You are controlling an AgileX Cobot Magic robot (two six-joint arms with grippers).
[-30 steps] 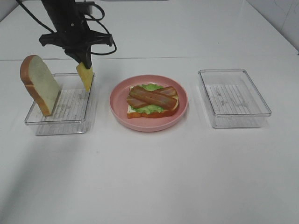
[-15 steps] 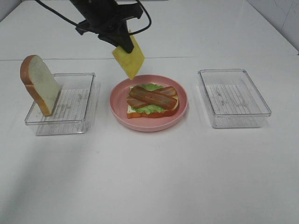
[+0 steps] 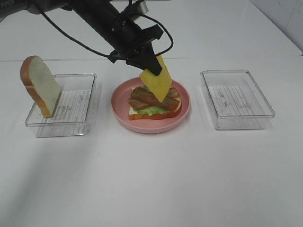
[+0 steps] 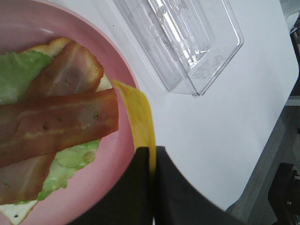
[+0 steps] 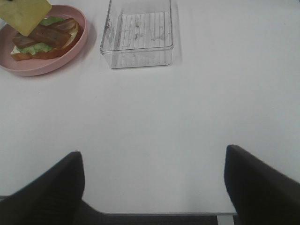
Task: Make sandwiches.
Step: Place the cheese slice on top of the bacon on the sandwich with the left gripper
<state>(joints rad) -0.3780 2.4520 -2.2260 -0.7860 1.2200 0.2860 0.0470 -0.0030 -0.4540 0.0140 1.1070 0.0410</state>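
In the exterior high view, the left arm is stretched in from the upper left corner, and the left gripper [image 3: 147, 66] is angled down over the pink plate [image 3: 118, 111]. Its fingers are clamped on the top edge of a yellow cheese slice [image 3: 158, 82], which hangs tilted below them, just above the open sandwich [image 3: 154, 101] of bread, lettuce and 2 bacon strips. A loose bread slice [image 3: 40, 85] leans on the left tray [image 3: 90, 101], well apart from the fingers. The right arm is not seen here.

In the left wrist view, the cheese is seen edge-on between the closed fingers [image 4: 136, 187]; the sandwich is cut off.

In the right wrist view, the right gripper's [image 5: 154, 180] 2 fingers [image 5: 56, 183] are spread wide over bare table, their bases cut off. The right tray [image 5: 137, 51] lies well beyond them.
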